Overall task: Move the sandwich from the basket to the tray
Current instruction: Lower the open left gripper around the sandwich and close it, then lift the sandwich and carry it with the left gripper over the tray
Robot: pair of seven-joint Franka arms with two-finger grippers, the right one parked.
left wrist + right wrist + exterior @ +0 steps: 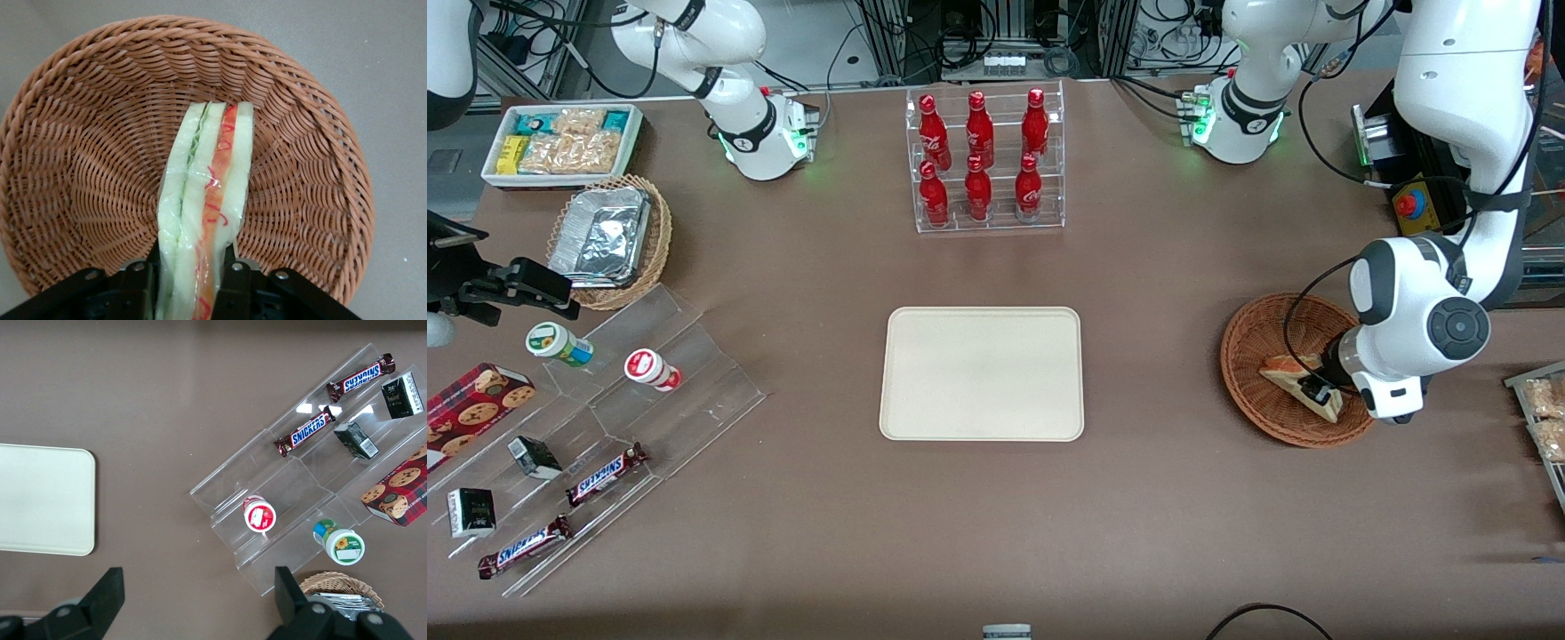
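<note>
The sandwich (1294,377) is a pale wedge with red-orange and green layers, lying in the reddish-brown wicker basket (1249,342) toward the working arm's end of the table. My left gripper (1319,388) is down in the basket and shut on the sandwich. In the left wrist view the sandwich (207,193) stands between the two black fingers (143,283), which press its two bread faces, with the basket (87,153) all around it. The cream tray (982,373) lies flat in the middle of the table, apart from the basket; it also shows in the right wrist view (43,500).
A clear rack of red bottles (985,160) stands farther from the camera than the tray. Toward the parked arm's end are a clear stepped stand with snack bars and cups (605,418), a paler wicker basket with a foil tray (609,236) and a white snack bin (560,142).
</note>
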